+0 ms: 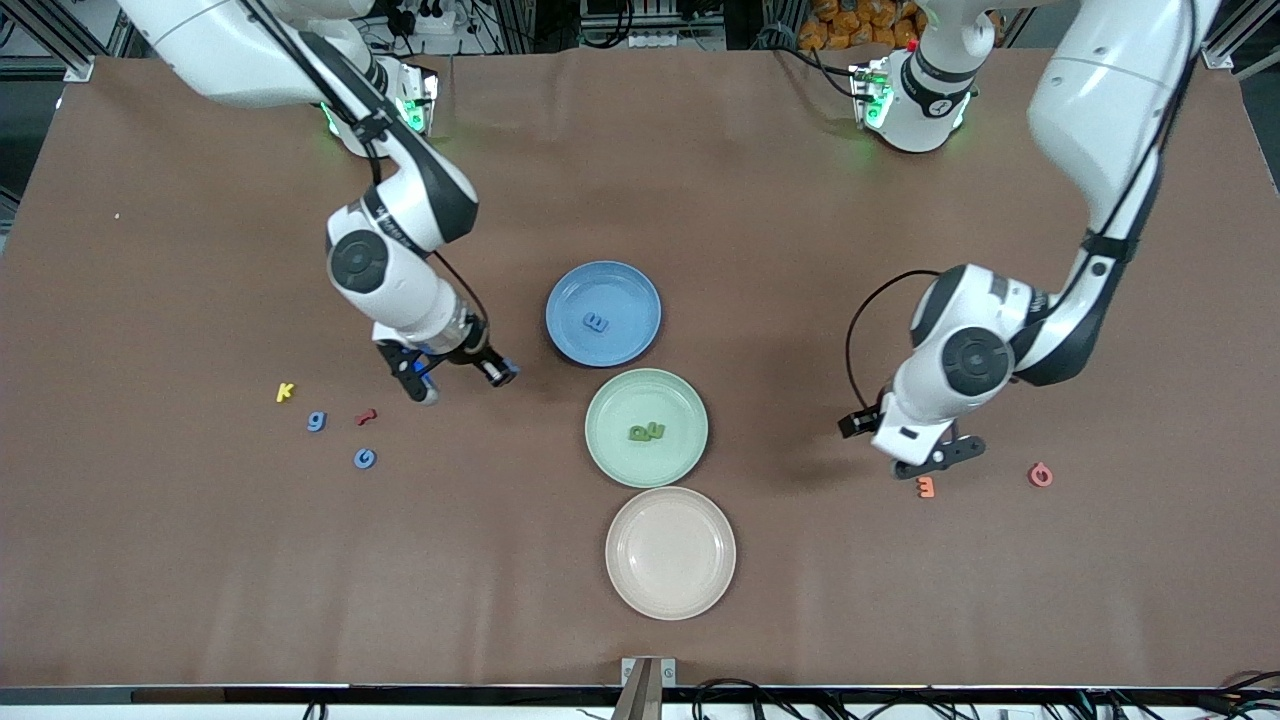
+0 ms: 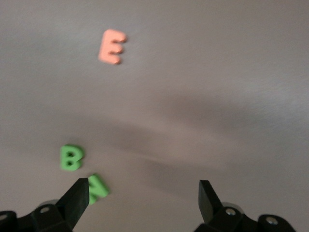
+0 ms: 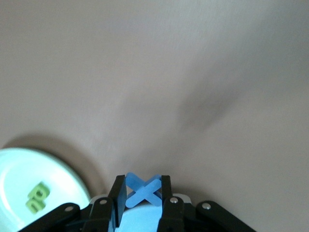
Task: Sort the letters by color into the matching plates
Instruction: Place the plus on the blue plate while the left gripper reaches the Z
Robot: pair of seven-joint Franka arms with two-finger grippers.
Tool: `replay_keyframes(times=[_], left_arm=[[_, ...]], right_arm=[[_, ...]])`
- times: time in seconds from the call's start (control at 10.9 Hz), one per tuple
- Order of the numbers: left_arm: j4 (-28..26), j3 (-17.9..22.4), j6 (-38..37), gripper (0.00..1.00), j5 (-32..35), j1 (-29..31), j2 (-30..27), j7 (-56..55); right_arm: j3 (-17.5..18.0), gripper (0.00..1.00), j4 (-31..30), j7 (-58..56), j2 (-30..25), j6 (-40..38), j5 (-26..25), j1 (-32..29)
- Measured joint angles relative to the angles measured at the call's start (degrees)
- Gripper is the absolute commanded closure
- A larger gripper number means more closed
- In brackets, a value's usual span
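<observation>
Tabletop [image 1: 760,200]: brown matte sheet, edged with aluminium framing, cables along the edge nearest the front camera.

Plates, three, in a row at the table's middle. Blue plate [image 1: 570,300] lay farthest from the front camera and held one blue letter [image 1: 596,322]. Green plate [image 1: 612,452] sat just beside it, nearer the camera, and held two green letters [image 1: 646,432] touching one another. Cream plate [image 1: 690,590] lay nearest the camera, beside the green one.

Loose letters toward the right arm's end: yellow K [image 1: 285,392], blue g [image 1: 316,421], red piece [image 1: 366,417], blue G [image 1: 365,458], grouped close but apart from each other.

Loose letters toward the left arm's end: orange E [image 1: 926,487], pink piece [image 1: 1041,475]. The left wrist view also showed a green B [image 2: 71,157] and a green N [image 2: 96,188] on the sheet.

Right gripper [image 1: 455,380]: over bare table between the loose group and the blue plate, fingers [image 3: 117,195] closed on a blue X [image 3: 143,189], pinched upright between them.

Left gripper [image 2: 144,195]: low over the table just beside the orange E, fingers [image 2: 77,195] spread wide with nothing between them; the green N lay beside one fingertip, the green B near it.
</observation>
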Motion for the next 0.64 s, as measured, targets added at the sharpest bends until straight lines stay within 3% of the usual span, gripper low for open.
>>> replay_keyframes(times=[0.18, 0.46, 0.64], left_arm=[[-5.4, -5.2, 0.9, 0.00, 0.0, 8.1, -2.2, 0.5], [-11.5, -5.6, 7.6, 0.00, 0.0, 11.4, -3.2, -4.3], [-15.1, -5.6, 13.0, 0.00, 0.0, 12.8, -3.4, -12.5]], right_arm=[[0.0, 1.00, 0.7, 5.6, 0.5, 0.1, 0.0, 5.0], [-0.1, 1.00, 1.6, 11.4, 1.5, 0.2, 0.0, 11.8], [-0.1, 0.76, 1.7, 12.9, 2.1, 0.2, 0.0, 14.3]])
